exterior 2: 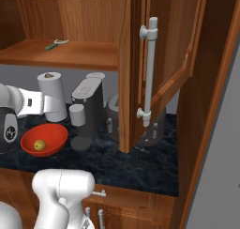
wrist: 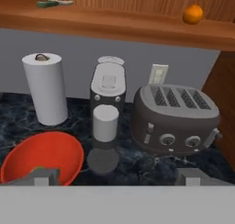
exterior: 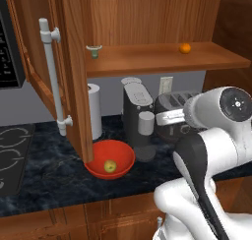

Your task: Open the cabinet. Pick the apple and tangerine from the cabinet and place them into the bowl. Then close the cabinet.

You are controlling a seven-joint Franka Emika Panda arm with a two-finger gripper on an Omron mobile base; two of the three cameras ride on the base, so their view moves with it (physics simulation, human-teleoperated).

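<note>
A: The left panelled door of the reddish-brown wooden wall cabinet (exterior: 147, 57) stands open in the left base view, with its long silver bar handle (exterior: 53, 76) swung out toward the camera. What sits on the shelf?

B: On the right of it, a small round bright orange tangerine (exterior: 185, 48); on the left, a small green-handled peeler. Below, on the dark marbled counter (exterior: 49, 170), the wide glossy red bowl (exterior: 123, 158) holds the small yellow-green apple (exterior: 110, 165).

A: And behind the bowl?

B: A white paper towel roll (exterior: 94, 111), a grey coffee machine (exterior: 138, 116) to its right, then a dark grey four-slot toaster (exterior: 172, 113), partly behind the white arm (exterior: 216, 135).

A: Right base view?

B: The right door hangs open in the middle, its handle (exterior 2: 149, 73) facing us. The bowl (exterior 2: 54, 132) lies at the near left with the apple (exterior 2: 40, 145) inside, beside the arm (exterior 2: 28, 103). The green item (exterior 2: 56, 44) lies on the shelf.

A: Hand view?

B: The gripper (wrist: 119, 177) is spread wide and grips nothing, its two grey fingertips (wrist: 43, 176) far apart at the bottom edge. The left one sits over the bowl's (wrist: 27, 159) near rim. The tangerine (wrist: 193, 14) rests on the shelf at upper right, above the toaster (wrist: 174, 117). The roll (wrist: 45, 87) and coffee machine (wrist: 106, 108) stand between.
</note>
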